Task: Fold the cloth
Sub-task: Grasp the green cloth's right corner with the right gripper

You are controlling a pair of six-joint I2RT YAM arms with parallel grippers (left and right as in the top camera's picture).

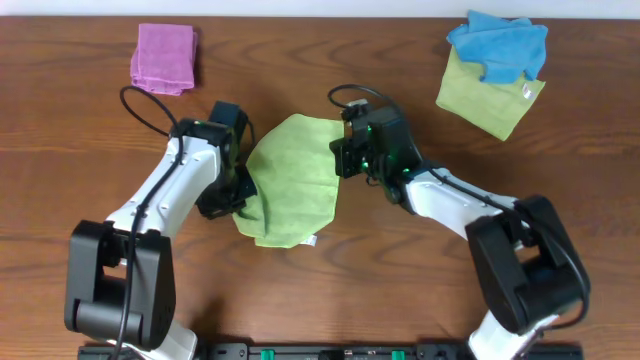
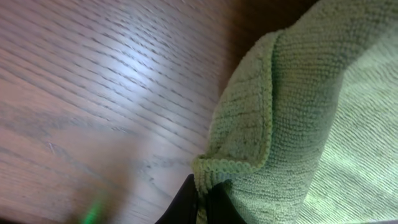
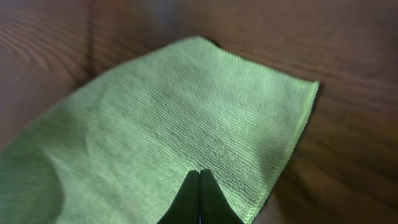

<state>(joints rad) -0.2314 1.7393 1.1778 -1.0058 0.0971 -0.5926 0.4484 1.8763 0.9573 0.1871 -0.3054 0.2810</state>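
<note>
The cloth lies at the centre of the surface. The left gripper pinches an edge, pressed together on it, likely to lift that side for folding; the right gripper is shut and empty above the cloth.

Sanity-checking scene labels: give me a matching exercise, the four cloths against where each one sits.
Things:
1. lime-green cloth
2. pink cloth
3. blue cloth
4. yellow-green cloth

Places:
A. alone, upper left of the overhead view
B. crumpled on top of another cloth
C. mid-table, between the two arms
D. upper right, partly covered

Pairs: 1-C, 2-A, 3-B, 4-D
</note>
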